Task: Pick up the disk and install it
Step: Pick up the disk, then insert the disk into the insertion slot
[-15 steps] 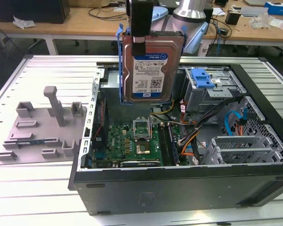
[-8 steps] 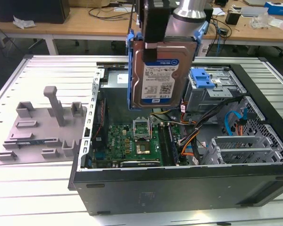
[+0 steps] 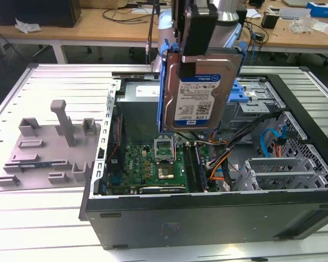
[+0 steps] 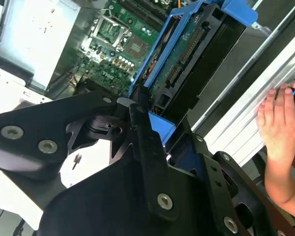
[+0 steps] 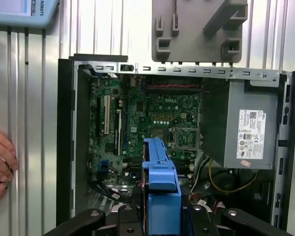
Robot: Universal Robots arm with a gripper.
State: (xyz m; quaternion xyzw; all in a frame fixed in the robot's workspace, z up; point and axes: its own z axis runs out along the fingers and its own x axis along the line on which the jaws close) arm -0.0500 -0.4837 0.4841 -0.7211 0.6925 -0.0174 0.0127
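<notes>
Disk point(image 3: 201, 95) hangs on edge over open case point(image 3: 208, 215); gripper point(image 3: 189, 61) jaws clamped on its top, presumably to clear walls.

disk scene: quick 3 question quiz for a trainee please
1. True or false: the disk lies flat inside the case.
2. What does the gripper hold the disk above? A. the motherboard B. a keyboard C. a drawer
3. In the exterior view, on which side of the case is the grey fixture?

Key: 1 false, it hangs upright in the gripper. 2 A. 3 the exterior view's left.
</notes>
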